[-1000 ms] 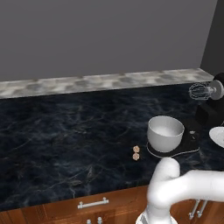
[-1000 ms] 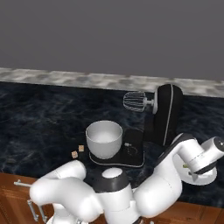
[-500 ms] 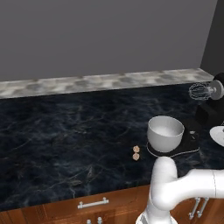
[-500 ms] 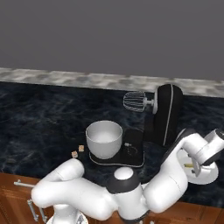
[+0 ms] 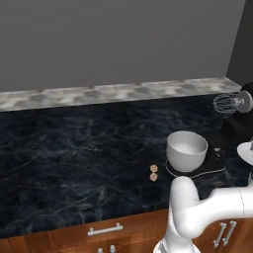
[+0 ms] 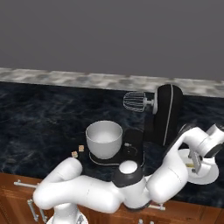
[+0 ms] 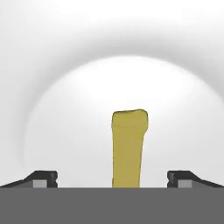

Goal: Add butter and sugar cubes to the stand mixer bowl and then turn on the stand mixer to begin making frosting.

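The butter (image 7: 129, 148) is a yellow stick lying on a white plate (image 7: 65, 109), seen close up in the hand view. My gripper (image 7: 113, 178) is open, and its fingertips (image 7: 43, 178) stand well apart on either side of the stick without touching it. From the right base view the gripper (image 6: 195, 162) hangs just over the plate (image 6: 211, 176), right of the black stand mixer (image 6: 168, 113). The stand mixer bowl (image 6: 103, 138) sits on the mixer's base under the raised whisk (image 6: 134, 101). Two small brown sugar cubes (image 6: 78, 151) lie on the counter left of the bowl (image 5: 186, 150).
The dark marble counter (image 5: 74, 148) stretches far to the left of the sugar cubes (image 5: 153, 173). A pale stone strip (image 5: 99, 93) runs along the grey back wall. Wooden drawers with metal handles (image 5: 105, 230) front the counter. The mixer (image 5: 237, 123) stands between bowl and plate (image 5: 247, 150).
The arm's wrist has swung a little further right and the hand has settled lower over the plate. The jaws have stayed wide; nothing on the counter has moved.
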